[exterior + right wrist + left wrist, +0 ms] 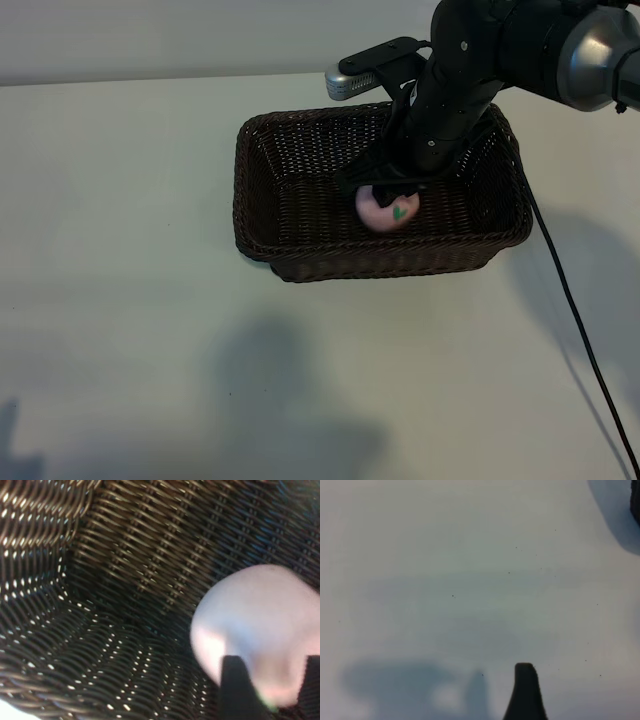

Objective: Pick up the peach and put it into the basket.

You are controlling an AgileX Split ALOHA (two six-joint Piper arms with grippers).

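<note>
We are at the release step: our right gripper (392,192), low inside the basket (268,180), has its fingers still closed on the peach (388,211) just above the woven floor, so next we need to open them and make a clean upward retreat.

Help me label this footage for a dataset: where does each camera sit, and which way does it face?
Exterior view: outside the rig, looking steeply down at the table; shows the basket, the peach and the right arm with the right gripper inside the basket.
Left wrist view: on the left arm, facing bare tabletop; only one dark fingertip of the left gripper shows.
Right wrist view: on the right arm, facing into the basket; dark fingers flank the peach.
Shared: exterior and right wrist views both show peach and basket.
</note>
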